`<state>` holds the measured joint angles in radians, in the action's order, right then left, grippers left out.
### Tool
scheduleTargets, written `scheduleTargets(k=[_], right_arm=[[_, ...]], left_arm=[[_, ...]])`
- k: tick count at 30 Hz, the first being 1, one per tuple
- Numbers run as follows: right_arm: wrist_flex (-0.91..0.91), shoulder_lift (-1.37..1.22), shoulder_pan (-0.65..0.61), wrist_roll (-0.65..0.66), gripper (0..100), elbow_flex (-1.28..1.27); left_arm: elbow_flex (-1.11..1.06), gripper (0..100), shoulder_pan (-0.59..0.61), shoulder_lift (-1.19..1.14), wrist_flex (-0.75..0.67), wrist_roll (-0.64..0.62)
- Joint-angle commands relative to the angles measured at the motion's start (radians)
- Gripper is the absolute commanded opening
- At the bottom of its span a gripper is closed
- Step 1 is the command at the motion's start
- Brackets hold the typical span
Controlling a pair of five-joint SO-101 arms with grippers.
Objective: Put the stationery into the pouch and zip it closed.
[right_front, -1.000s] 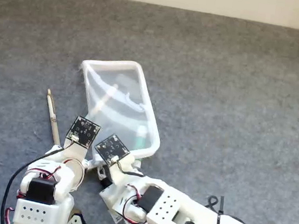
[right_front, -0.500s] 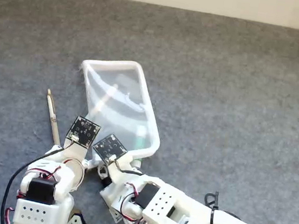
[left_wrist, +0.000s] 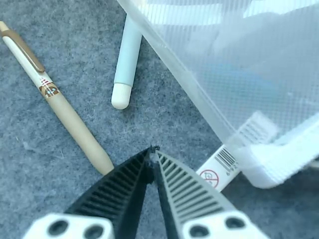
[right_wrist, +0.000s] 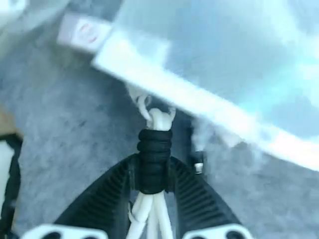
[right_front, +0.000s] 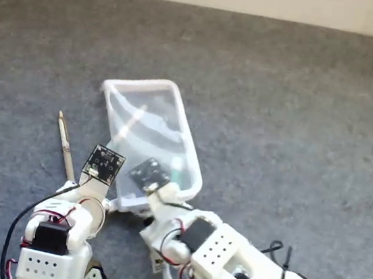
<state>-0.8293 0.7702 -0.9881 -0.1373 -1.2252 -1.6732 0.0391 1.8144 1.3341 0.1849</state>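
High view shows the pouch (right_front: 148,128) lying flat on the grey table (right_front: 297,126), just in front of both arms. The pen (right_front: 67,149) lies beside the pouch on the left arm's (right_front: 59,233) side, apart from it. The right arm (right_front: 226,260) is stretched from the near right corner to the near end of the pouch.

From the left wrist view, the left gripper (left_wrist: 152,152) is seen low over the table with its two jaws pressed together and nothing between them. The tan pen (left_wrist: 55,99) lies just beside its tip, outside the pouch (left_wrist: 224,64). A white stick (left_wrist: 127,59) lies near the pen. One end of it is covered by the pouch edge, and it cannot be told if it is inside or under. A label (left_wrist: 224,164) hangs at the pouch corner.

From the right wrist view, the right gripper (right_wrist: 153,163) is clamped on a cord (right_wrist: 154,144), black-wrapped with white strands. The cord leads to the white edge of the pouch (right_wrist: 224,59).
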Motion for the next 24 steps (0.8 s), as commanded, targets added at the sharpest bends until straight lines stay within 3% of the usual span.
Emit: scheduleTargets(k=[1, 5, 11, 16, 24], right_arm=[[-0.044, 0.094, 0.039, 0.012, 0.4, 0.041], [-0.058, 0.102, 0.041, 0.012, 1.5, 0.041], [-0.148, 0.108, 0.036, 0.005, 20.7, 0.048], [-0.15, 0.102, 0.033, 0.005, 20.8, 0.05], [-0.084, 0.099, -0.074, 0.005, 19.6, 0.042]], left_arm=[[-0.024, 1, 0.016, 0.004, 0.008, -0.011], [-0.024, 1, 0.016, 0.004, 0.008, -0.011], [-0.024, 1, 0.016, 0.004, 0.008, -0.011], [-0.024, 1, 0.016, 0.004, 0.008, -0.011], [-0.024, 1, 0.016, 0.004, 0.008, -0.011]])
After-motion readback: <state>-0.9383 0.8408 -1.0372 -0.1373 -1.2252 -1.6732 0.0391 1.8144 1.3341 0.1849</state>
